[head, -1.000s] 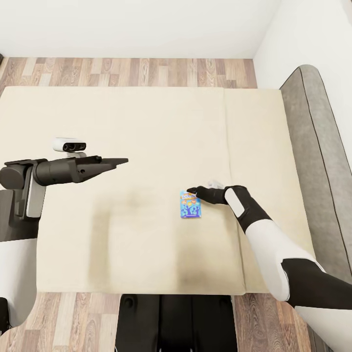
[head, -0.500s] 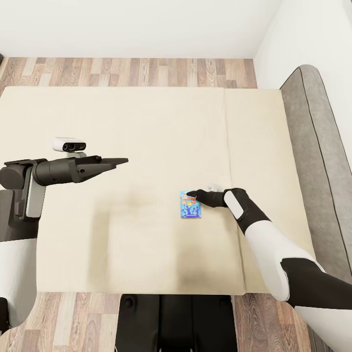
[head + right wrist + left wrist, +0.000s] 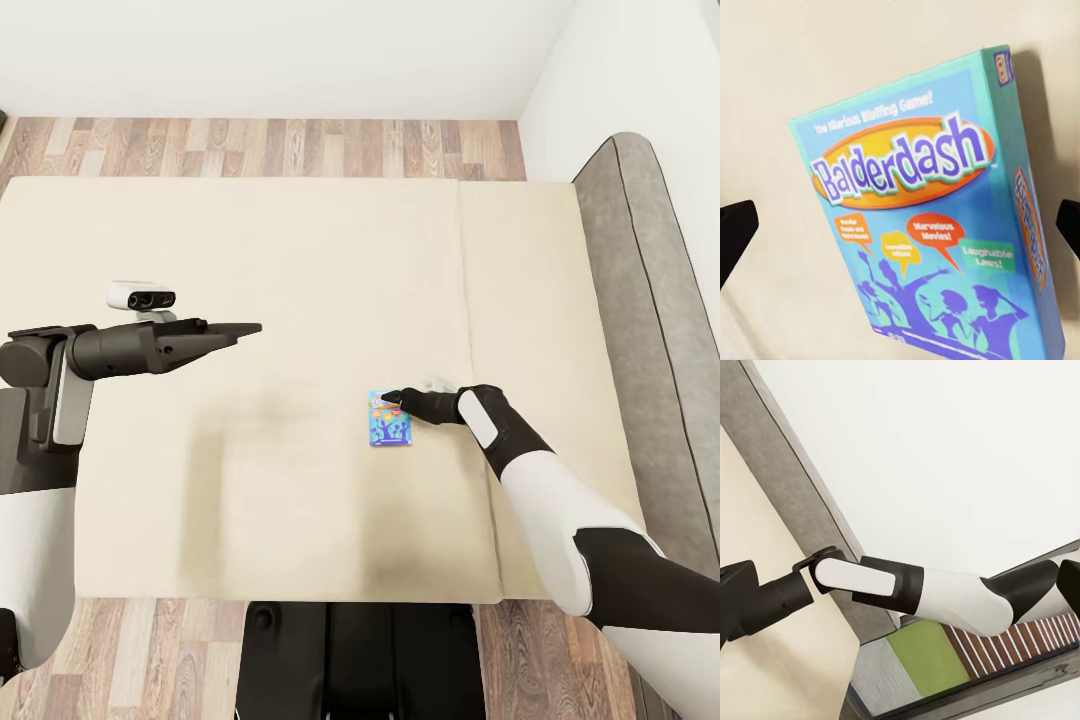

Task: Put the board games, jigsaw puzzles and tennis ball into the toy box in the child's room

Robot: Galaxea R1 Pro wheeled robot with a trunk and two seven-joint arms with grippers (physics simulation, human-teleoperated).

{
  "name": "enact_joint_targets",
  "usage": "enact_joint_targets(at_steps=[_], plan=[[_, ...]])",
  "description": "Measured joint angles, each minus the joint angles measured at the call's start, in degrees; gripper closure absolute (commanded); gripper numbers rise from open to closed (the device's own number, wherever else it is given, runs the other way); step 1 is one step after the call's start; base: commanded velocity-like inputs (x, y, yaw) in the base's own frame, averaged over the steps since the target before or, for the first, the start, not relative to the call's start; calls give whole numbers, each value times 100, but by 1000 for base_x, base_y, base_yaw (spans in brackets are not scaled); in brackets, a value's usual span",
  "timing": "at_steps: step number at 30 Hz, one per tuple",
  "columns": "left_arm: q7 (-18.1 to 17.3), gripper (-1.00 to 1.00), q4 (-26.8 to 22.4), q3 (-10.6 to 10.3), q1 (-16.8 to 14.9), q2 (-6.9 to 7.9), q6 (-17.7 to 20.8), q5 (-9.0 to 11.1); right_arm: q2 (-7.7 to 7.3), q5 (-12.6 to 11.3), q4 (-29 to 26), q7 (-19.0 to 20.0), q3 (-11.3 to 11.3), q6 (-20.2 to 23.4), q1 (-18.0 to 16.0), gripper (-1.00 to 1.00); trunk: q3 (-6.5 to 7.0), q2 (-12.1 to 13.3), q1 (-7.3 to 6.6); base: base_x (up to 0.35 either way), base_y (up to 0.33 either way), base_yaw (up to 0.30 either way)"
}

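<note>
A small blue board game (image 3: 390,420) with "Balderdash" printed on its lid (image 3: 919,225) lies flat on the cream bed (image 3: 250,250), just left of the mattress seam. My right gripper (image 3: 393,399) hangs over the box's far end. In the right wrist view it is open, with its dark fingertips (image 3: 735,234) at either side of the box and not pressing on it. My left gripper (image 3: 245,330) is held out level above the left half of the bed, open and holding nothing. The table and toy box are out of view.
A grey padded headboard (image 3: 650,330) runs along the bed's right side against a white wall. Wood-plank floor (image 3: 270,148) lies beyond the far edge and at the near edge. My dark base (image 3: 360,660) stands against the bed's near edge.
My right gripper has shifted slightly and settled lower over the far end of the blue box. The left arm and the box have stayed put.
</note>
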Motion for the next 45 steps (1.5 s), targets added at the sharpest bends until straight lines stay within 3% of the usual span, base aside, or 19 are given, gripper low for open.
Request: enact_joint_targets(at_steps=[45], plan=[[0, -100, 2, 28, 0, 4, 21, -8, 20, 0, -21, 4, -8, 0, 0, -100, 0, 0, 0, 0, 0, 0]])
